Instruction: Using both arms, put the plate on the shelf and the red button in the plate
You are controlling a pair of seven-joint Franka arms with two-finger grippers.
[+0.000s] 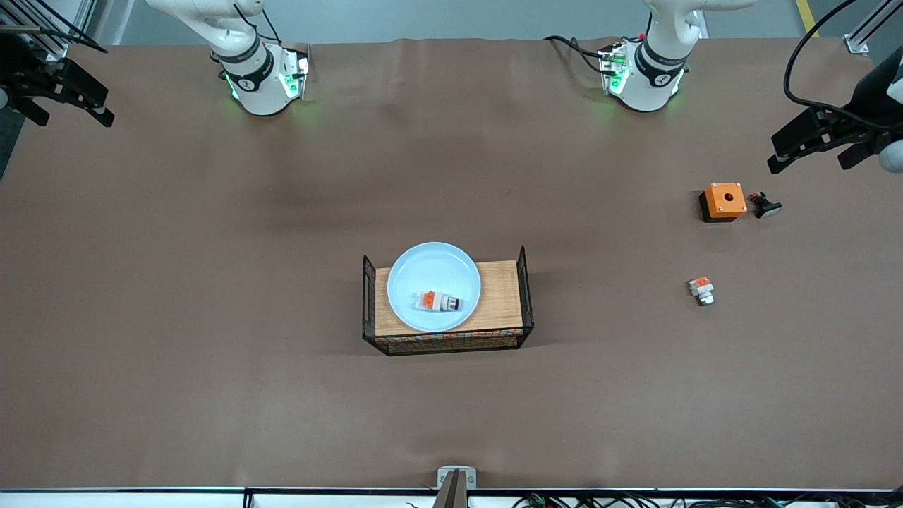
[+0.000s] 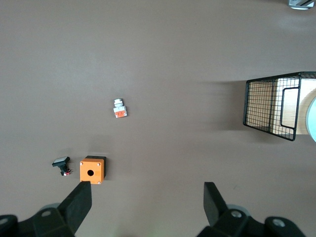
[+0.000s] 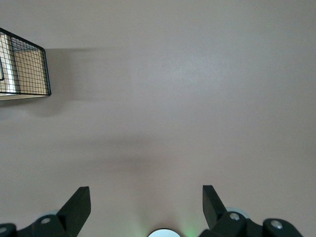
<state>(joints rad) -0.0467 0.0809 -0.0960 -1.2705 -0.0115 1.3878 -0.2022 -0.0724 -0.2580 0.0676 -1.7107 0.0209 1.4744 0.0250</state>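
The pale blue plate (image 1: 423, 261) lies on the wooden tray (image 1: 502, 289) at the middle of the table. The red button (image 1: 439, 301), a small white block with an orange patch and a grey end, rests on its side in the plate. My left gripper (image 1: 811, 161) (image 2: 148, 195) hangs open and empty over the left arm's end of the table, close to an orange box. My right gripper (image 1: 69, 113) (image 3: 146, 197) hangs open and empty over the right arm's end, above bare cloth. In the left wrist view a sliver of the plate (image 2: 312, 118) shows past the tray's wire end (image 2: 276, 106).
An orange box with a hole (image 1: 724, 200) (image 2: 92, 169) and a small black part (image 1: 766, 206) (image 2: 61, 164) sit toward the left arm's end. A white-and-orange block with a silver end (image 1: 701, 289) (image 2: 119, 108) lies nearer the front camera. The tray's black wire end (image 3: 27, 64) stands upright.
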